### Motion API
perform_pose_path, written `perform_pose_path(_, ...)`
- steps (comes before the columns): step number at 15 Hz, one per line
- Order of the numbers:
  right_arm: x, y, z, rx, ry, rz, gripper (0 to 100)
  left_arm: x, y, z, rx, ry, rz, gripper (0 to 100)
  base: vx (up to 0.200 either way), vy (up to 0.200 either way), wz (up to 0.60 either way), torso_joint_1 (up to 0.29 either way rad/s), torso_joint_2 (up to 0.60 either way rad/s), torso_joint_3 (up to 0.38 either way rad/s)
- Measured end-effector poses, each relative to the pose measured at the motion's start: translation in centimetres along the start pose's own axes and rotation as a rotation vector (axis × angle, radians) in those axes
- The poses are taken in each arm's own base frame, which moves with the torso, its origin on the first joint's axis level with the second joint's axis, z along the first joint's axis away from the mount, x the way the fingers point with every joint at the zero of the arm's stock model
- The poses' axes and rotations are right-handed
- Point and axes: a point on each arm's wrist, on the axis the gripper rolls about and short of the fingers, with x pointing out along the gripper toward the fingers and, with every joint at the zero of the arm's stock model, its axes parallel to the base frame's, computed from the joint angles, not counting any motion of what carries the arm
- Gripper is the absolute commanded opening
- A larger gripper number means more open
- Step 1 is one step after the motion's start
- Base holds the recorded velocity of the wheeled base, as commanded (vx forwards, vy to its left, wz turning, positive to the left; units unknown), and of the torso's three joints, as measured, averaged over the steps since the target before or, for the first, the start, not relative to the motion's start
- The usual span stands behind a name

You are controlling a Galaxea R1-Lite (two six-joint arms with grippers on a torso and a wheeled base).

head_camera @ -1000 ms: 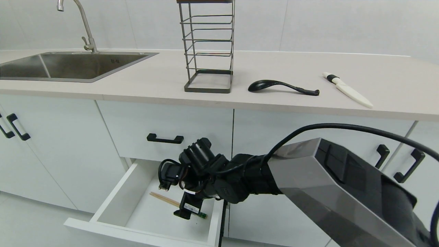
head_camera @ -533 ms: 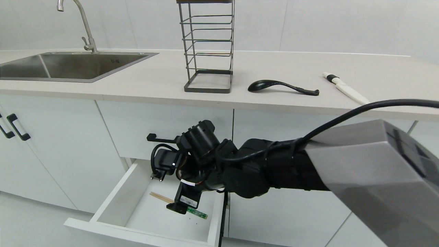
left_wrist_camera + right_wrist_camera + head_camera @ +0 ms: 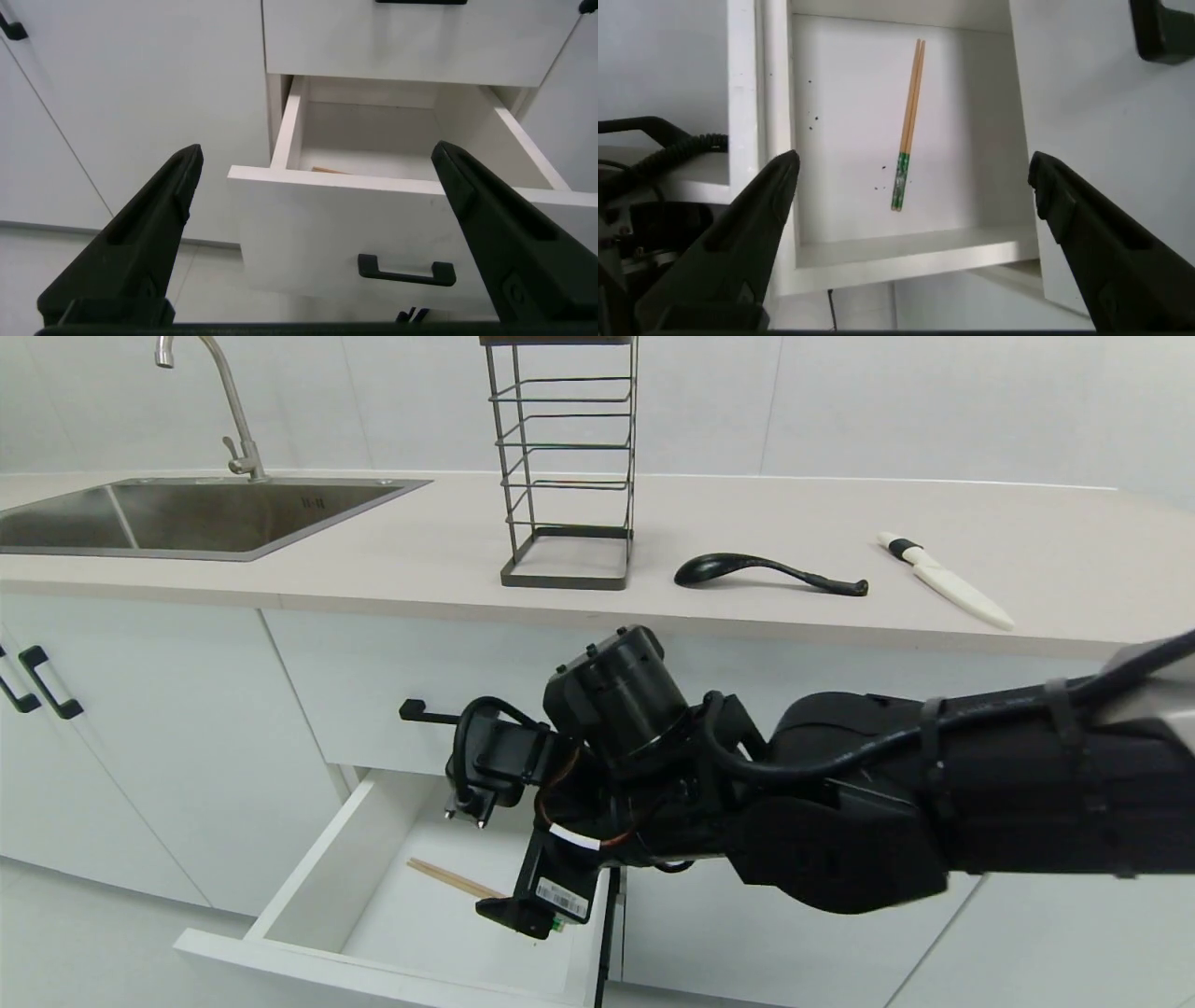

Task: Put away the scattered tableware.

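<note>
Wooden chopsticks (image 3: 909,126) lie in the open drawer (image 3: 308,868), beneath the right pincer (image 3: 912,163), whose jaws stand apart and empty. The left pincer (image 3: 316,154), also apart, faces the drawer front. A black spoon (image 3: 770,571) and a white knife (image 3: 945,581) lie on the right of the tabletop (image 3: 373,560).

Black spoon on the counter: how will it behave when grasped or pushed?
The black spoon looks rigid and probably light: thin, one-piece. It apparently rests on the counter at bowl and handle tip, the handle arched between, so a side push may rock or pivot it. Its narrow handle could slip.
</note>
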Motion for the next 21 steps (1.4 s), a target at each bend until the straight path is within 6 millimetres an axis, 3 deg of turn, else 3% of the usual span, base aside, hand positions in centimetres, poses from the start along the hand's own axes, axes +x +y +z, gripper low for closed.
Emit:
perform_pose_path(8,-5.7,2.4,-2.6,0.199,-0.119,-0.025,100,0.0,0.0,0.0,0.0,0.0,0.0,100,0.0,0.0,0.0,0.0,0.0,0.0)
perform_pose_path(14,-10.2,4.1,-6.4,0.267,-0.146,-0.063,100,0.0,0.0,0.0,0.0,0.0,0.0,100,0.0,0.0,0.0,0.0,0.0,0.0)
perform_pose_path(21,-12.7,5.1,-11.7,0.329,-0.121,-0.226,100,0.0,0.0,0.0,0.0,0.0,0.0,100,0.0,0.0,0.0,0.0,0.0,0.0)
